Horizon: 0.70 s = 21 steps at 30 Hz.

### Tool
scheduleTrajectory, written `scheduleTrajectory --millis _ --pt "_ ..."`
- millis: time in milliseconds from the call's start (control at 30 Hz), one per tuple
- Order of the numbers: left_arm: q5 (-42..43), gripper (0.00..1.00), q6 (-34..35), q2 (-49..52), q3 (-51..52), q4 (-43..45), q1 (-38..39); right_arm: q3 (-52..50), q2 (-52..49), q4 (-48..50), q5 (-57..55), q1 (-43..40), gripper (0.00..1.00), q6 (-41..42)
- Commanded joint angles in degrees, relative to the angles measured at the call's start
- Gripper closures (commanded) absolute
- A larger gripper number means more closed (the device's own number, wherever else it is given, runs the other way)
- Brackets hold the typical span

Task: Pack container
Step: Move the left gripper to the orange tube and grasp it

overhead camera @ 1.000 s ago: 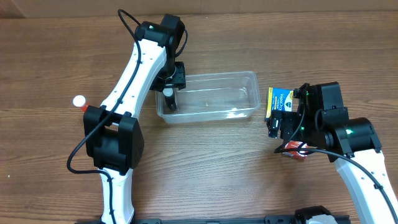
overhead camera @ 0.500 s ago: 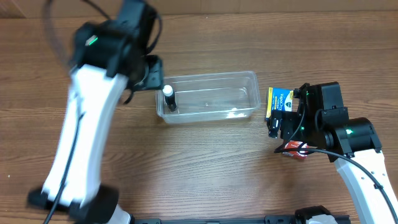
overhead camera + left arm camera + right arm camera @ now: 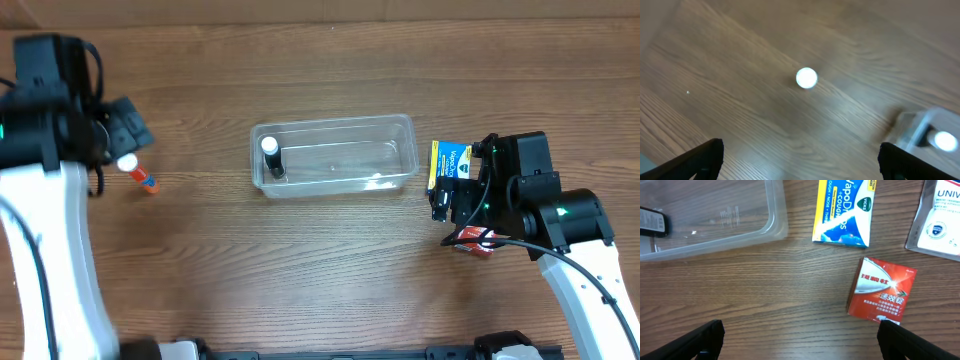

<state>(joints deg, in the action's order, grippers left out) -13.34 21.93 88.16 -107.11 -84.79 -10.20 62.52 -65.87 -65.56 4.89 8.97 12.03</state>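
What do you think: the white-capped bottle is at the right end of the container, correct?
No. In the overhead view the bottle is at the left end of the container, not the right.

My white-and-black left arm [image 3: 55, 230] rises along the left edge, its black wrist bent inward. My black two-finger left gripper [image 3: 801, 160] hangs with jaws spread wide, holding nothing. My white-and-black right arm [image 3: 585, 265] reaches in from the lower right, its black two-finger right gripper [image 3: 802, 340] likewise gaping and empty.
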Motion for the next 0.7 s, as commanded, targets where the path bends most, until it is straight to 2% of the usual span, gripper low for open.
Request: scheduleTrajectory --millis 0,133,400,533,667 --pt "7.8 0.0 -4.0 8.7 0.7 0.9 -5.8 1.6 0.0 0.3 -0.3 -0.4 0.0 0.4" --pt "9.0 0.0 -7.3 17.9 0.7 2.5 -7.0 1.6 -0.3 0.3 -0.3 -0.4 0.0 0.4" --pt "12.3 0.0 -7.8 29.7 0.7 3.2 -7.0 1.6 -1.8 0.3 -0.3 -0.4 0.0 0.4" --pt "12.3 0.07 -7.8 30.7 0.8 3.7 -7.1 1.6 -1.8 0.3 -0.3 -0.4 0.0 0.4" --pt "12.3 0.23 -7.8 30.7 0.9 3.6 -7.1 1.6 -1.8 0.2 -0.3 -0.4 0.0 0.4"
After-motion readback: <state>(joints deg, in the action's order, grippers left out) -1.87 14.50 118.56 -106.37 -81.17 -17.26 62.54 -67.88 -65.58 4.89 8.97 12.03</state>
